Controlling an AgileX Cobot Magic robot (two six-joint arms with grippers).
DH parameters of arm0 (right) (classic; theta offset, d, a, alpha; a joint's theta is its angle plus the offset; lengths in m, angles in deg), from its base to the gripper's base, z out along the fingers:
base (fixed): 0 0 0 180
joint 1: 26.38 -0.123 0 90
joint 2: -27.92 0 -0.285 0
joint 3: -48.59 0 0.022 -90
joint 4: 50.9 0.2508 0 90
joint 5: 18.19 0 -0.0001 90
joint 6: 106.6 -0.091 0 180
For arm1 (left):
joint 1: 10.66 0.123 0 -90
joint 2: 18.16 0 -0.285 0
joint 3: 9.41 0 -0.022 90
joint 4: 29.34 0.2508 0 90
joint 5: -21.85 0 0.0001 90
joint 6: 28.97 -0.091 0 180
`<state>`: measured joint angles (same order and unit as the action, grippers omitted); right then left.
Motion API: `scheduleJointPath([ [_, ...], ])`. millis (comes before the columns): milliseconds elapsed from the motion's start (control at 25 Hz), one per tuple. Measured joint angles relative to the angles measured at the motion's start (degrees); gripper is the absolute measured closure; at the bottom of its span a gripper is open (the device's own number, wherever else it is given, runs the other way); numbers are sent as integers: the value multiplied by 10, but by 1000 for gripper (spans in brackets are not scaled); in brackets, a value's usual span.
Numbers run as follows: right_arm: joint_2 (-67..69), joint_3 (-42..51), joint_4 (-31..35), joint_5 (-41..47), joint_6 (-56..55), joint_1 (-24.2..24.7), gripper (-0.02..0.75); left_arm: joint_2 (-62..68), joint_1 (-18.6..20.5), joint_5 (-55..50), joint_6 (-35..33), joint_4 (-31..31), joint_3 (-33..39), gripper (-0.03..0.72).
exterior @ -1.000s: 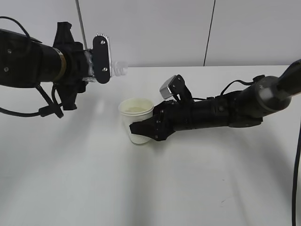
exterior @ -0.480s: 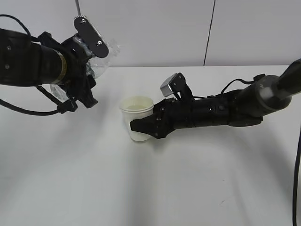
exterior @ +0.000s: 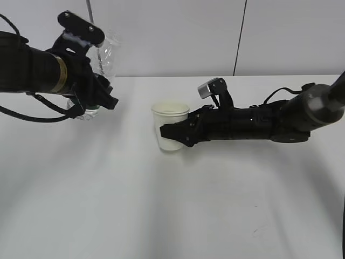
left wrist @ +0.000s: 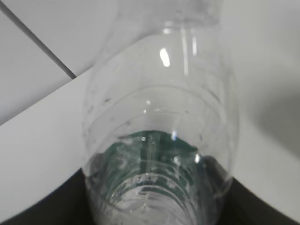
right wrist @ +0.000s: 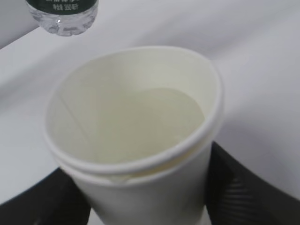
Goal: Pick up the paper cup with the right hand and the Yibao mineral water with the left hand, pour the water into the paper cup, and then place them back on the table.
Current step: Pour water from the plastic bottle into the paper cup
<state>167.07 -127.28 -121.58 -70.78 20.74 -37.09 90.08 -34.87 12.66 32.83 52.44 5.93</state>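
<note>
My left gripper (exterior: 86,73) is shut on the Yibao mineral water (exterior: 104,54), a clear bottle held nearly upright with its neck up and its green-labelled base (exterior: 90,110) low over the table (exterior: 161,216). In the left wrist view the bottle (left wrist: 159,140) fills the frame between the dark jaws of the left gripper (left wrist: 157,206). My right gripper (exterior: 168,132) is shut on the paper cup (exterior: 170,116), upright and low at the table's middle. In the right wrist view the cup (right wrist: 131,122) sits in the right gripper (right wrist: 145,197); the bottle's base (right wrist: 62,14) is beyond it.
A white wall (exterior: 178,32) with a dark vertical seam stands behind the table's far edge. The right arm (exterior: 269,121) lies low across the table's right side. Black cables (exterior: 32,116) hang below the left arm.
The left arm has swung the bottle from lying sideways over the cup to nearly upright and drawn it left. The right gripper has moved the cup a little to the right.
</note>
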Motion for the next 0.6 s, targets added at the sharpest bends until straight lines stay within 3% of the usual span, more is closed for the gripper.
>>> scheduleJointPath([
  [600,0,0,44,1,-12,18,230,0,129,241,26,-37,0,306],
])
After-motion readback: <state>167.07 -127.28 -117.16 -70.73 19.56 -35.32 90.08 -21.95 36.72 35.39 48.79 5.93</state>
